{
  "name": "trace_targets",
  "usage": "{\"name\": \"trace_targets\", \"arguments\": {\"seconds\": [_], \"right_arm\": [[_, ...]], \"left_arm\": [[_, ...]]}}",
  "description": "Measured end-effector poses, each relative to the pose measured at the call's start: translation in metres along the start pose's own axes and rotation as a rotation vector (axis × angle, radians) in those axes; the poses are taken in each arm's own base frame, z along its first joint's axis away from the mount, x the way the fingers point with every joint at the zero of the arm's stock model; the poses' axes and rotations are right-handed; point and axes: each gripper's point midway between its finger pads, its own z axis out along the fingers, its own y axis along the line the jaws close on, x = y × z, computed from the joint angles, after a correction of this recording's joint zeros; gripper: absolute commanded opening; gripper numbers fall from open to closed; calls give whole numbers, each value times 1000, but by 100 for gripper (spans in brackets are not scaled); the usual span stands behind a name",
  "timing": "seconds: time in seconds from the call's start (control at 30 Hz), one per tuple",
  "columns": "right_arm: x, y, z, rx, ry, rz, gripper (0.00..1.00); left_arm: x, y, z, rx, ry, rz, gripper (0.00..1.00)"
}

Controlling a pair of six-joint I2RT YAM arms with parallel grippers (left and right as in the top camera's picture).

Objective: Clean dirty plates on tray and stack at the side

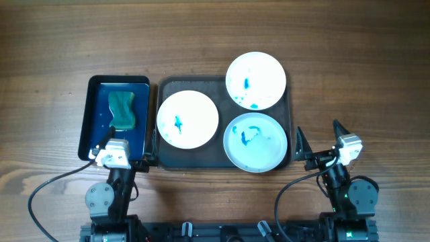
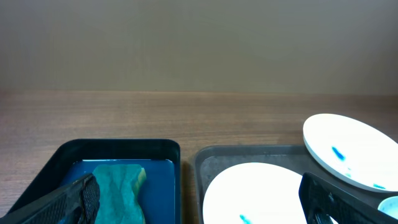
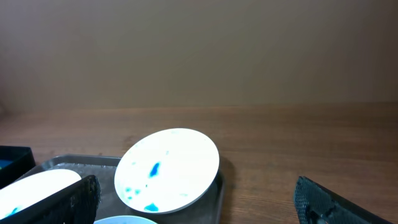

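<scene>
A dark grey tray (image 1: 225,163) holds three white plates stained blue: one at left (image 1: 187,119), one at front right (image 1: 255,141), one at back right (image 1: 255,81) resting tilted on the tray's rim. A green sponge (image 1: 122,109) lies in a blue tub (image 1: 94,114) left of the tray. My left gripper (image 1: 124,156) is open and empty at the tub's near edge. My right gripper (image 1: 319,142) is open and empty, right of the tray. The left wrist view shows the sponge (image 2: 118,190) and left plate (image 2: 255,193); the right wrist view shows the tilted plate (image 3: 168,169).
Bare wooden table (image 1: 356,74) lies to the right of the tray and behind it. Black cables loop from both grippers' wrists down to the near edge.
</scene>
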Motion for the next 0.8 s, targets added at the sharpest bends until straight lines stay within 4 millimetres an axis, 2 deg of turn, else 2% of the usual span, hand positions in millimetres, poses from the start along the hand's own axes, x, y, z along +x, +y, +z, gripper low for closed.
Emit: {"name": "trace_targets", "arguments": {"seconds": [0.8], "right_arm": [[0,-1,0,8,-1,0,100]], "left_arm": [[-2,0,0,1,-9,2,100]]}}
